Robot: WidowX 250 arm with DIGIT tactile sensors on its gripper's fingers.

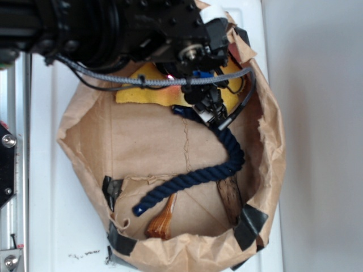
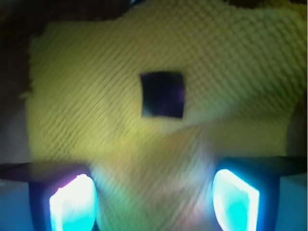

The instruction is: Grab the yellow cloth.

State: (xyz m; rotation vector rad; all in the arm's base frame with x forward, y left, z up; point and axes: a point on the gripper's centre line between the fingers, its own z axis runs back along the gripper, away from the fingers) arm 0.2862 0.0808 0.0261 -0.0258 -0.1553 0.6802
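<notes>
Cloth, yellow cloth (image 2: 159, 72): lies flat at 12 o'clock end of paper bag (image 1: 266, 164), beneath gripper (image 2: 154, 197). Jaws wide apart, empty. Likely light, soft, limp, grippy weave; pinch raised fold near black tag (image 2: 162, 95).

A white surface (image 1: 54, 187) spreads beneath a torn brown paper bag (image 1: 153, 141), which serves as the landmark. Left of the bag runs a silvery metal rail (image 1: 14, 170) with bolts. Right of it the surface turns pale grey (image 1: 317, 136), evenly lit.
</notes>
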